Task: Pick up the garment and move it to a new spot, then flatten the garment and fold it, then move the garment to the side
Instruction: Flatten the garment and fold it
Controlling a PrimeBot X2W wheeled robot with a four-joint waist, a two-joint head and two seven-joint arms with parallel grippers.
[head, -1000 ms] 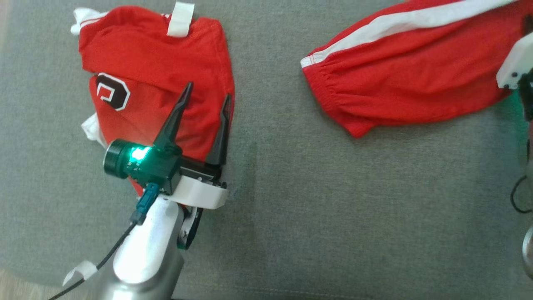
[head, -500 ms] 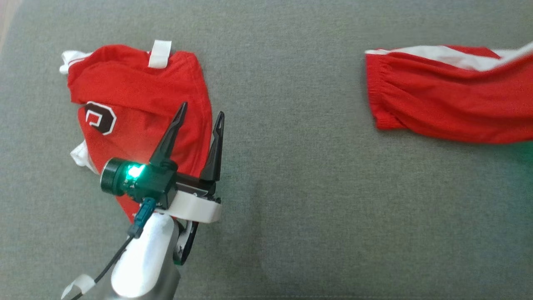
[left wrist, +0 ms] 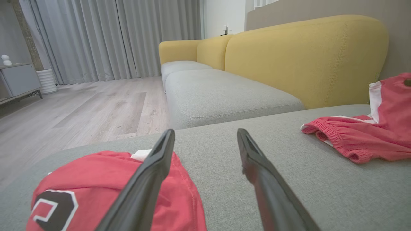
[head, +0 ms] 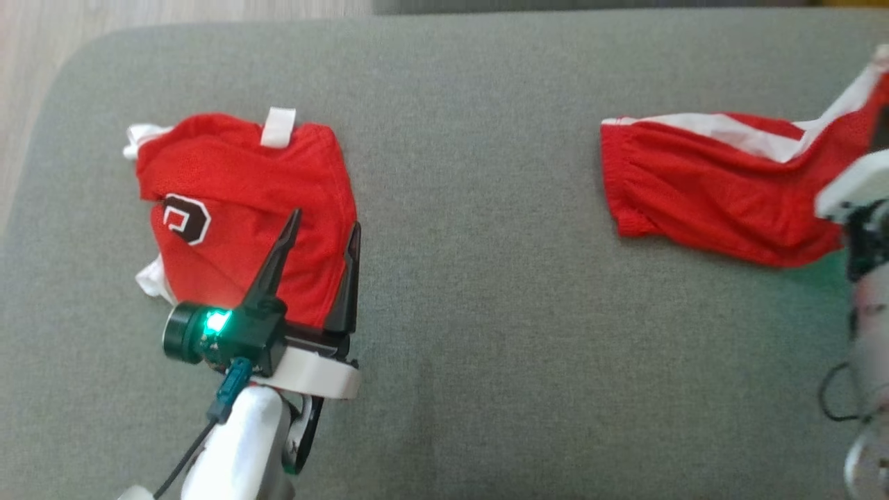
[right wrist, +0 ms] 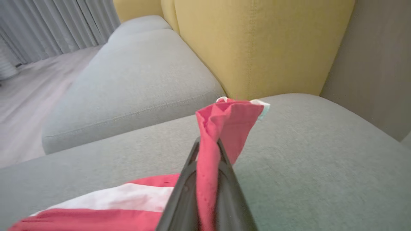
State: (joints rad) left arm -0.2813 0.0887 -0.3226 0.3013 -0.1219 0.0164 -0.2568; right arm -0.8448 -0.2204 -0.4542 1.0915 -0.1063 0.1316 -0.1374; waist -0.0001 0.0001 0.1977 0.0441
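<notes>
The garment [head: 701,191], red with a white side stripe, lies on the grey couch cushion [head: 486,208] at the right, and its right end is lifted. My right gripper [right wrist: 208,144] is shut on a bunched red fold of the garment [right wrist: 224,118]; its white wrist [head: 854,191] shows at the head view's right edge. My left gripper [head: 326,219] hangs open over the right edge of a folded red garment [head: 236,208] with a black-and-white badge, holding nothing. In the left wrist view the open left gripper [left wrist: 205,132] frames bare cushion.
A yellow backrest [left wrist: 305,54] rises behind the cushion. Another grey seat [left wrist: 224,93] lies beyond it. Wooden floor [head: 139,17] borders the cushion's rounded far-left corner. Bare cushion lies between the two garments.
The head camera has shifted, so floor now shows at the top. The right gripper has drawn the striped garment to the right, away from the folded one. The left gripper stays open.
</notes>
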